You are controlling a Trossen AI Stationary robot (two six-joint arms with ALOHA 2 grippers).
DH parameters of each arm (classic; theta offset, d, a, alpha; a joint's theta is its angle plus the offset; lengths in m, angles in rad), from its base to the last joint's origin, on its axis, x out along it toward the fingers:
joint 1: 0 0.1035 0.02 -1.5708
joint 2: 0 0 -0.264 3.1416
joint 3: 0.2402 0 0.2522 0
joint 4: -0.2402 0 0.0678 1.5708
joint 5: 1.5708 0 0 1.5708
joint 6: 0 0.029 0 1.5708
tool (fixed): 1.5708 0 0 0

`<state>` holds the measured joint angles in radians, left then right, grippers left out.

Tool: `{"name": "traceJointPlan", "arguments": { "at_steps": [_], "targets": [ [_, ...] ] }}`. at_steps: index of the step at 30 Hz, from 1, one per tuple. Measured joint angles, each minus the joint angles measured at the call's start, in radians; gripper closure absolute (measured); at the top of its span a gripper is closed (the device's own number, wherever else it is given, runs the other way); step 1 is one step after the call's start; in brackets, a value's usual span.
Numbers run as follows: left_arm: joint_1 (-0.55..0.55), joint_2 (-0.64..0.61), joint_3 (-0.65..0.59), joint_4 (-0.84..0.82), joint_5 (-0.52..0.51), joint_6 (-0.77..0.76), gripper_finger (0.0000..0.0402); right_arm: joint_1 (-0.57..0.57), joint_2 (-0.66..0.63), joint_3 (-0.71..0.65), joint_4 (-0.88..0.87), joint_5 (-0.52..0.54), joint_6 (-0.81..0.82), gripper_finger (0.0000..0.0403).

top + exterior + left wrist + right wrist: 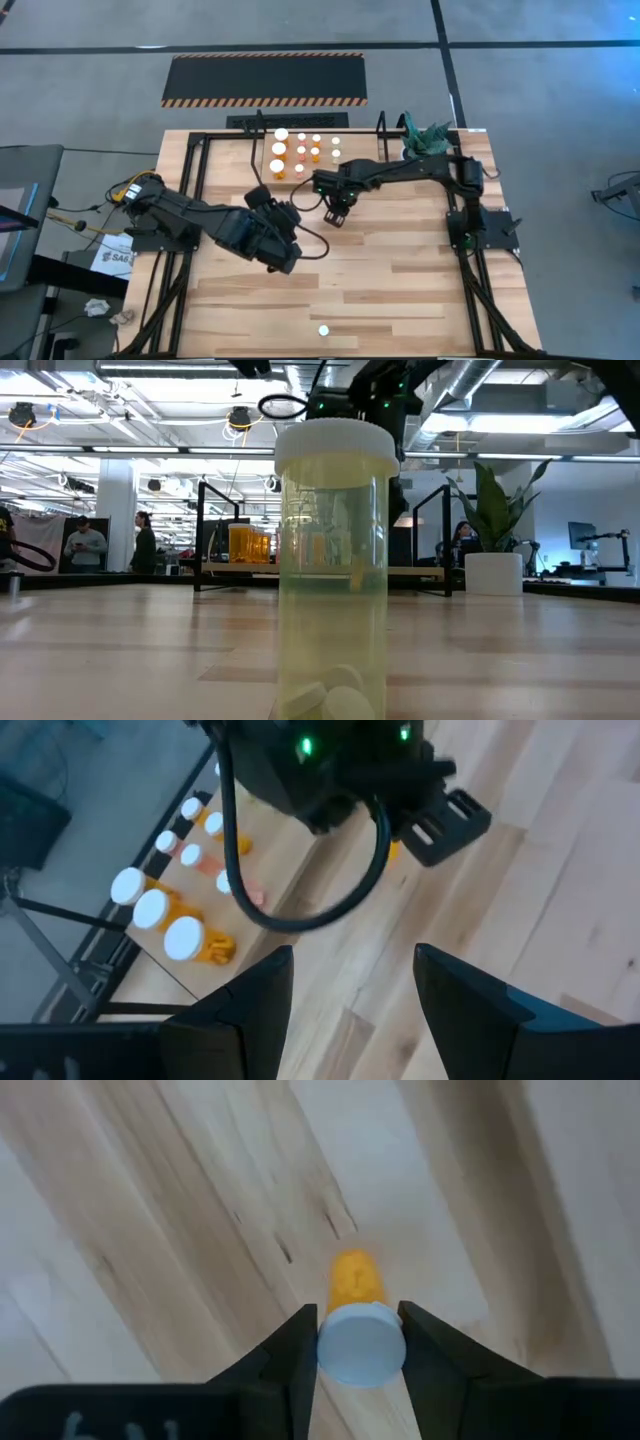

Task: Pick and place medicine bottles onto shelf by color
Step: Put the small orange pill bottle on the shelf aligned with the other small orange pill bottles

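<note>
Right gripper (357, 1342): pinching an orange bottle (356, 1295) by its cap, just before the shelf (262, 123), probably to carry it.
Left gripper (350, 985): spread, empty, waiting nearby.

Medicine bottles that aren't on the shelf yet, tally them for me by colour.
Orange bottle, white cap, gripped in the right pincer above the table: 1
Pale yellow bottle, white cap, standing alone near the table's front edge: 1
Total: 2
</note>
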<state>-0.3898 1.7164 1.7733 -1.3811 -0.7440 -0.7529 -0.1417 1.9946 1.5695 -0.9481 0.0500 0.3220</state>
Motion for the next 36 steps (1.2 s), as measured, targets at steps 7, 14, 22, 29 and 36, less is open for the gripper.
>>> {"name": "traceJointPlan", "arguments": {
  "at_steps": [7, 14, 22, 29, 36],
  "targets": [
    [0.022, 0.000, 0.000, 0.001, 0.003, -0.013, 0.0205, -0.004, 0.038, 0.015, -0.017, 0.001, -0.067, 0.0260],
    [0.028, 0.001, 0.000, 0.002, 0.003, -0.023, 0.0205, -0.005, 0.037, 0.015, -0.013, 0.002, -0.072, 0.0249],
    [0.027, 0.002, 0.000, 0.003, 0.003, -0.052, 0.0205, -0.005, 0.037, 0.015, 0.006, 0.001, -0.093, 0.0221],
    [0.027, 0.002, 0.000, 0.003, 0.003, -0.053, 0.0205, -0.005, 0.035, 0.015, 0.009, 0.001, -0.111, 0.0190],
    [0.027, 0.002, 0.000, 0.003, 0.010, -0.053, 0.0205, -0.019, -0.092, 0.027, -0.092, 0.001, -0.114, 0.0178]
  ]
}}
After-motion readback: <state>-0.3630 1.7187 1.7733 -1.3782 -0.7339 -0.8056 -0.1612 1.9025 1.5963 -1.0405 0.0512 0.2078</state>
